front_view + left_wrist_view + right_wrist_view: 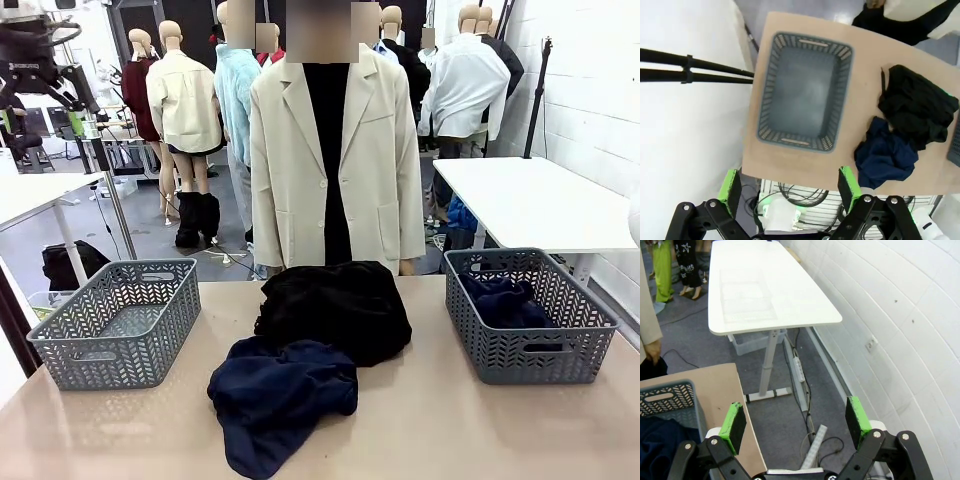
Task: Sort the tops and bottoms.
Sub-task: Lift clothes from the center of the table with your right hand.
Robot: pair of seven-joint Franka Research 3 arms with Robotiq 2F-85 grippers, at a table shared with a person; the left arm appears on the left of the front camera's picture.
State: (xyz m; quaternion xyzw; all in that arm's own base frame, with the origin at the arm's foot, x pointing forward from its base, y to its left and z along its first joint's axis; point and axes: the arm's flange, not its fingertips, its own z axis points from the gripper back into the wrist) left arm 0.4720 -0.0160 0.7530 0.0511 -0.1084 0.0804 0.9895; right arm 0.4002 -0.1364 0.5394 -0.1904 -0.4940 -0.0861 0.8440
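The left gripper [790,187] hangs high over the table's [480,430] left edge with its jaws spread wide and nothing between them; the right gripper [795,419], equally released and empty, sits off the right end beside the right grey basket [520,350]. The clothes to sort lie mid-table between the baskets: a crumpled black garment [335,305] and, touching its near edge, a navy garment [280,400]. Another dark blue piece [505,300] is in the right basket, while the left grey basket [150,310] is empty. Both heaps are dark and bunched, so top and bottom are hard to tell apart and one could land in the wrong basket. Since they touch, a pinch near the seam may lift both, and trailing cloth could snag a rim and drag a basket
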